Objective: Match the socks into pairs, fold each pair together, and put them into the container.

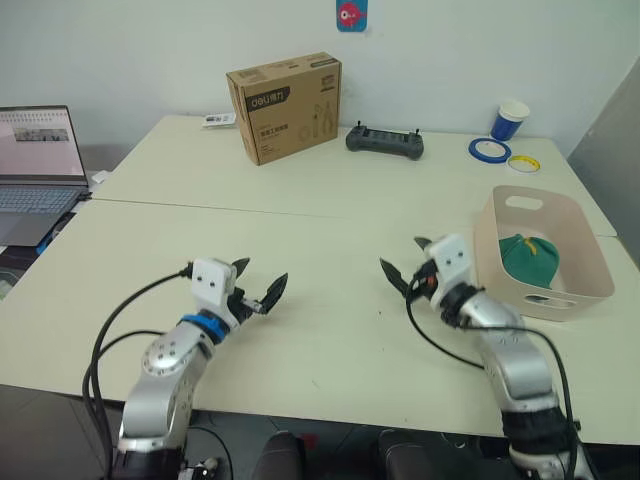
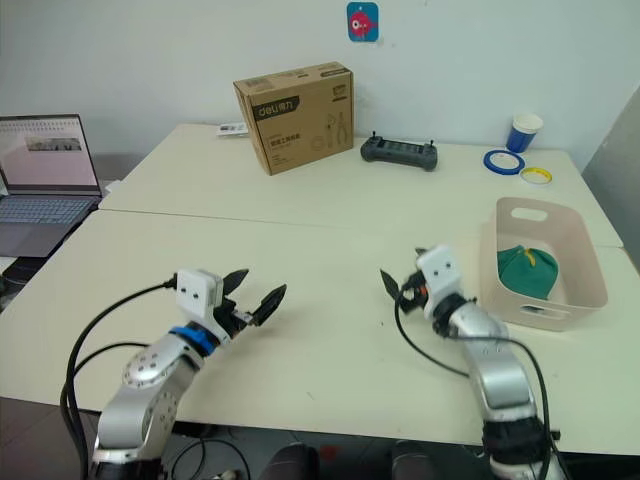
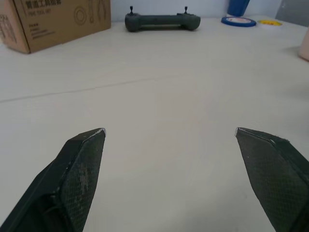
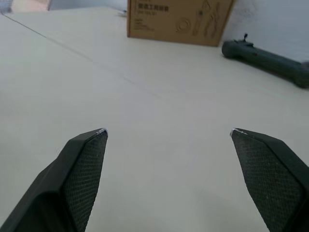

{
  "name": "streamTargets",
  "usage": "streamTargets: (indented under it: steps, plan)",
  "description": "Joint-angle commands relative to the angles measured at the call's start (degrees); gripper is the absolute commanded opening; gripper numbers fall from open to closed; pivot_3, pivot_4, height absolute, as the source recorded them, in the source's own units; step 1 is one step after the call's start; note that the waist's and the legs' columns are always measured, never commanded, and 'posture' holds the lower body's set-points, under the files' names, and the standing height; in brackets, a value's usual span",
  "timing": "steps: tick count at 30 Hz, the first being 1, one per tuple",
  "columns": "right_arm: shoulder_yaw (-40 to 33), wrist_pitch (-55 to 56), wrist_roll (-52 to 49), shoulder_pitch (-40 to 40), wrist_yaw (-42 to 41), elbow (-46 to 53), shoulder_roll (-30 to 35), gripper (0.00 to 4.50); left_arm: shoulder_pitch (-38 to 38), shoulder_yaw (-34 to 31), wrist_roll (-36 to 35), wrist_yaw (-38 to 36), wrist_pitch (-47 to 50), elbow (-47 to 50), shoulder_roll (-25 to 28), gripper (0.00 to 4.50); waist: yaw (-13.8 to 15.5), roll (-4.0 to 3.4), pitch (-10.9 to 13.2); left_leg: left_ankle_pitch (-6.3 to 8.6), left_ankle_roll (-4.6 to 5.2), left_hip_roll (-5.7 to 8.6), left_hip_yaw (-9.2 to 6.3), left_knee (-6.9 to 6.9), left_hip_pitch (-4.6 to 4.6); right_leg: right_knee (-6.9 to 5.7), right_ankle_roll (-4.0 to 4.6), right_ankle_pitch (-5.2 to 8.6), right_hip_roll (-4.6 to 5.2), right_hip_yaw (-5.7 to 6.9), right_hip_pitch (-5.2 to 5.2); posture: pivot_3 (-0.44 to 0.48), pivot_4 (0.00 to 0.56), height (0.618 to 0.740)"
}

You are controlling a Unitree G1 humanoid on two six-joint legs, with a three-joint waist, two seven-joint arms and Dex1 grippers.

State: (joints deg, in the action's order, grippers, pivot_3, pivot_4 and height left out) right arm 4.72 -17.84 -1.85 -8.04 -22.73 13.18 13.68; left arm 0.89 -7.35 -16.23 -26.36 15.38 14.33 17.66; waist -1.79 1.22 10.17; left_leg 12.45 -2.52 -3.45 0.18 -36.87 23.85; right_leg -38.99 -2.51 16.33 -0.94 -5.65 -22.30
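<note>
Both arms are moving low over the near part of the cream table (image 1: 330, 210), well apart from each other.

Left gripper (image 1: 258, 283): fingers spread wide, holding nothing, tips just above the tabletop. The left wrist view shows bare table surface between its two black fingers (image 3: 77, 169).

Right gripper (image 1: 405, 262): fingers also spread apart, empty. It is near the container (image 1: 590, 285), to the robot's left of it and not touching. The right wrist view shows bare table between its fingers (image 4: 82, 164).

Container: pale pinkish-beige tub with oval handle cutouts, standing upright on the robot's right side of the table. Inside it lies a bundle of dark green socks (image 1: 528, 259) with a small yellow tab showing at the top. It appears folded; I cannot tell how many socks the bundle holds. Other socks, if in the tub, are hidden by its wall.

Far side of the table: a brown cardboard box (image 1: 285, 107) standing upright, a small white item (image 1: 218, 120) just beside it on the robot's left, and a dark handheld controller (image 1: 385, 141) on its right. Further right, near the far corner, a blue paper cup (image 1: 510, 120), a blue tape roll (image 1: 489, 150) and a yellow tape roll (image 1: 523, 162) lie close together.

An open laptop (image 1: 38, 165) stands at the robot's left, off the table edge.

A small blue and red sticker (image 1: 351, 14) is on the wall above the box.
</note>
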Motion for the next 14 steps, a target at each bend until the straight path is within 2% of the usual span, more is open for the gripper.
streamTargets:
  steps: [1, 11, 14]
  plan:
    - [1.2, 4.5, 2.1, 2.9, 2.6, 0.4, -0.6, 4.43, 1.9, 1.8, 2.2, 1.6, -2.3, 2.7, -0.6, 4.5, -0.1, 0.01, 0.0, 0.0, 0.0, -0.01, 0.0, 0.0, 0.0, 0.0, -0.12, 0.07, -0.01, -0.01, 0.0, 0.0, 0.15, 0.74]
    - [0.3, 7.1, 1.5, 4.9, 5.3, -0.1, -3.2, 4.43, 1.1, 4.0, 7.1, 2.9, -3.1, -0.5, 1.1, 4.5, -0.5, 0.04, 0.0, 0.0, 0.0, -0.04, -0.01, 0.02, -0.03, -0.02, -0.09, 0.09, -0.06, -0.01, -0.02, 0.0, 0.15, 0.74]
    - [0.2, 7.0, 1.6, 5.0, 5.2, -0.3, -2.9, 4.43, 0.8, 4.4, 6.5, 2.1, -2.6, -0.2, 0.8, 4.5, -0.5, 0.04, 0.0, 0.0, 0.0, -0.03, 0.01, 0.02, -0.02, -0.02, -0.09, 0.09, -0.05, -0.02, -0.02, 0.0, 0.15, 0.74]
